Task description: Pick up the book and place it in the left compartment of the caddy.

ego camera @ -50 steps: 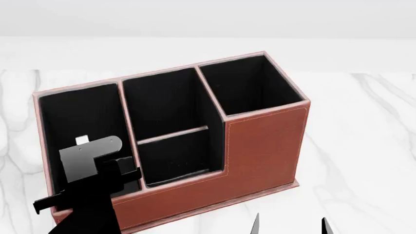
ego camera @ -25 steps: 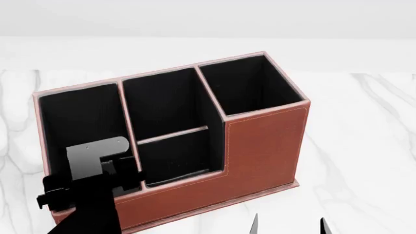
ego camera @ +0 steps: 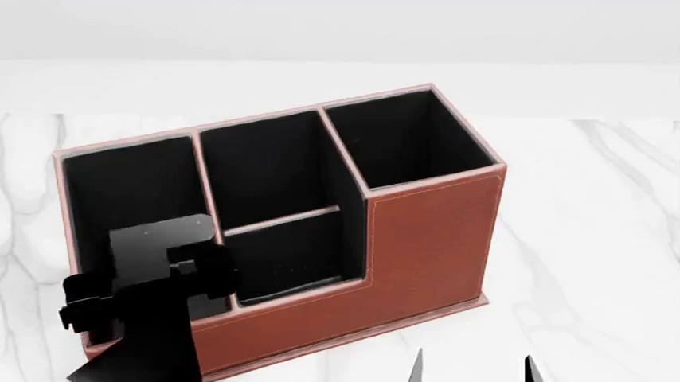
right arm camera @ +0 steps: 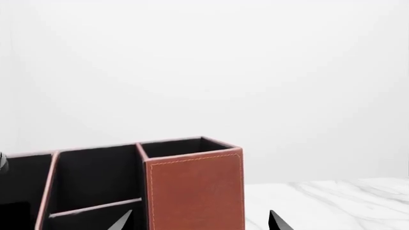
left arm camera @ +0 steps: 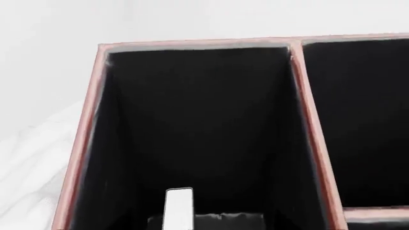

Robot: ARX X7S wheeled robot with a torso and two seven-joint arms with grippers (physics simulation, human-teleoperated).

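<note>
The reddish-brown caddy (ego camera: pixel 435 239) stands on the marble table. My left gripper (ego camera: pixel 159 267) hangs over the near end of the left compartment (ego camera: pixel 127 187), its fingers hidden under the dark wrist. In the left wrist view I look down into the left compartment (left arm camera: pixel 191 120). The book (left arm camera: pixel 179 208) shows there only as a narrow white strip of page edges between my jaws, inside the bay. My right gripper (ego camera: pixel 474 368) is open and empty in front of the caddy, whose tall bay (right arm camera: pixel 191 191) fills the space between its fingertips in the right wrist view.
The middle bay (ego camera: pixel 282 231), split by a crossbar, lies right of the left compartment, and the taller square bay (ego camera: pixel 409 139) is at the far right. The white marble table (ego camera: pixel 595 239) surrounds the caddy. A pale wall is behind.
My left wrist has tilted and risen slightly over the left compartment. The white tip of the book that showed above the wrist plate is now hidden. The right arm has not moved.
</note>
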